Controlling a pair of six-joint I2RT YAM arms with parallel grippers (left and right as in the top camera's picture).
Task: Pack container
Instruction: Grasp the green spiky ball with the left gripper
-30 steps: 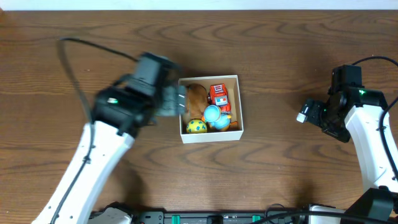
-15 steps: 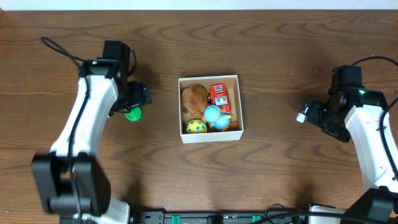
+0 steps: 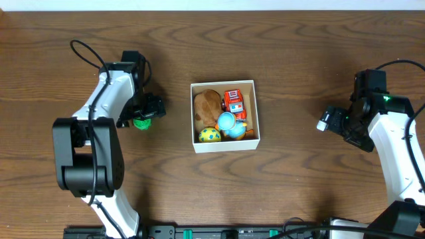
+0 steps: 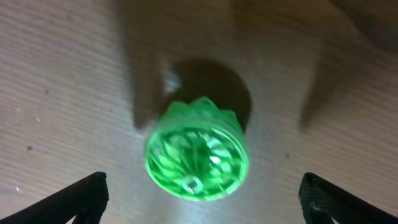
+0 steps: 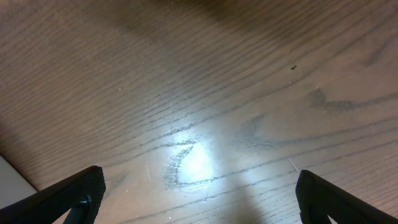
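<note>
The container [image 3: 224, 141], a small white-walled box, stands at the table's middle. It holds a brown lump [image 3: 209, 101], a red toy [image 3: 234, 101], a blue ball [image 3: 227, 121] and a yellow spotted ball [image 3: 210, 135]. A green translucent toy [image 3: 141, 122] lies on the table left of the box. My left gripper [image 3: 145, 114] hangs over it, open, with the green toy [image 4: 196, 155] between and just ahead of the wide-spread fingertips [image 4: 81, 198]. My right gripper [image 3: 330, 120] is open and empty, far right of the box.
A black cable [image 3: 86, 52] loops behind the left arm. The right wrist view shows only bare wood [image 5: 199, 112] and a pale edge at the lower left corner [image 5: 12, 177].
The left arm swung left away from the box to the green toy, then shifted slightly right over it. The right arm has not moved.
</note>
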